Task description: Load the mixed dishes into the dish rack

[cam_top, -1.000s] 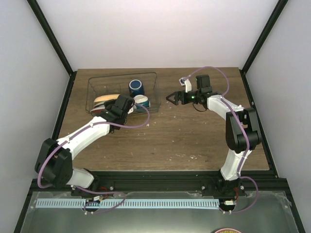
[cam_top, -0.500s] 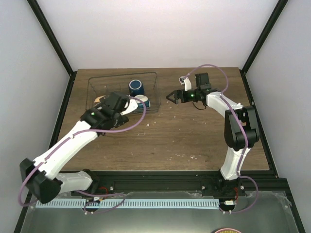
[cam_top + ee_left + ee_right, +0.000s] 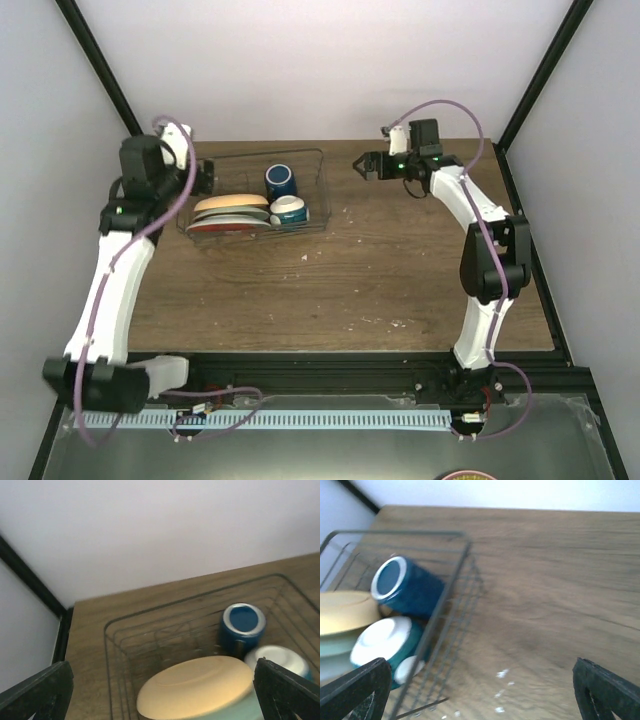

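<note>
The wire dish rack holds all the dishes. An orange-yellow plate lies tilted on a mint-green plate, with a red-edged plate below. The dark blue mug stands upside down, and the white-and-teal bowl is beside it. My left gripper hangs open and empty at the rack's left end. Its wrist view looks down on the orange plate, mug and bowl. My right gripper is open and empty, right of the rack; its view shows the mug and bowl.
The rack sits at the table's back left, near the black corner post. Small white crumbs dot the wood right of the rack. Bare wooden table stretches in front of and to the right of the rack.
My left gripper opened and the arm swung up and back from over the plates to the rack's left end, uncovering all three plates. My right gripper drew back toward the far edge.
</note>
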Available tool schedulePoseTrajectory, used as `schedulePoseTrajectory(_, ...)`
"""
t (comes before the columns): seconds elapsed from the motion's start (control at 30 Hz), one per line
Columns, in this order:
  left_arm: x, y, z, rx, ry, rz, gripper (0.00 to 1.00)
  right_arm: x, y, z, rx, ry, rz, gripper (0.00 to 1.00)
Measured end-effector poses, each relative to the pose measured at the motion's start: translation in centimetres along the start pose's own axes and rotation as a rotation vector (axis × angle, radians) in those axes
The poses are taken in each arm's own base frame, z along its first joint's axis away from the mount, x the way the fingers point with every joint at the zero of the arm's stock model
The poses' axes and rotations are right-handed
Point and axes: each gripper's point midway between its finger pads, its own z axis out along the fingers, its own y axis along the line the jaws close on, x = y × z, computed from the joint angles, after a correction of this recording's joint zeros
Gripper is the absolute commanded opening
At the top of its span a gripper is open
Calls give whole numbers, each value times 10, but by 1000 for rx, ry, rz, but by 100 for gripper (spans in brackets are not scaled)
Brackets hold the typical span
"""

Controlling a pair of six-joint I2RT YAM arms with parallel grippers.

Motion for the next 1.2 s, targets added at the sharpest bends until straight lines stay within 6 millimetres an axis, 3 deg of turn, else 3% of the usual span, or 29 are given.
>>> schedulePoseTrajectory(0.07,14,31,33,-24,54,-133,99,-10,-22,-10,70,-33,37,100)
schedulePoseTrajectory(0.2,79,92,92,-55,200,-454,100,-20,-94,-44,258,-100,155,100)
schedulePoseTrajectory(0.3,116,116,108,-113,268,-594,100,-19,-146,-74,403,-139,230,100)
schedulePoseTrajectory(0.43,126,122,114,-165,296,-645,100,4,-191,-100,536,-138,317,100)
schedulePoseTrajectory(0.57,128,139,118,-250,304,-646,100,41,-203,-101,573,-81,388,100)
schedulePoseTrajectory(0.67,137,148,119,-311,327,-652,100,52,-205,-99,577,-59,408,100)
schedulePoseTrajectory(1.03,154,150,109,-369,352,-649,100,52,-204,-99,573,-61,413,100)
schedulePoseTrajectory(1.2,145,152,100,-376,323,-637,100,52,-203,-99,568,-60,414,100)
